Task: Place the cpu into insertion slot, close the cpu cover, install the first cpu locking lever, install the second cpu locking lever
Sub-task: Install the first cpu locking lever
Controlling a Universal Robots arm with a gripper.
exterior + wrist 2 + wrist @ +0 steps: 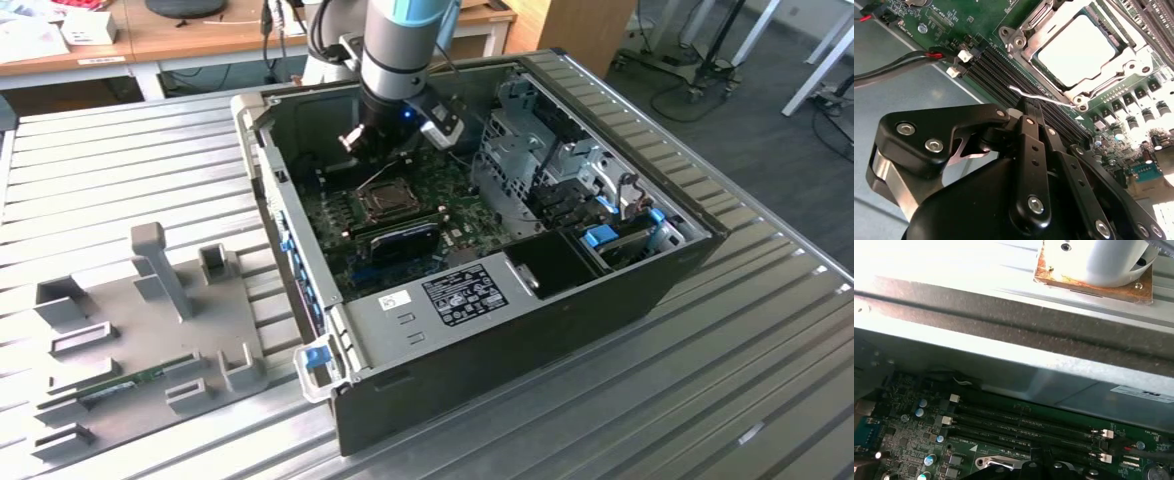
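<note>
pressing its black fingers (1026, 135) together, my gripper (1033, 106) touched the thin silver wire locking lever (1056, 100) beside the dark memory slots (1004, 70). the pale square cpu (1079, 47) lay in the insertion slot (1014, 37) under the silver frame cover (1046, 75). i judged a slipped lever could spring back, scraping the green board (954, 25).

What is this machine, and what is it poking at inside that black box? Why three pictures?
It is a robot arm with a gripper, reaching into an open computer case lying on a metal table. The exterior view looks from outside; both wrist views come from cameras riding on the arm. In the second wrist view the shiny square is the cpu, sitting under its silver cpu cover. The gripper, fingers together, seems to hold nothing and is right beside a thin lever.
</note>
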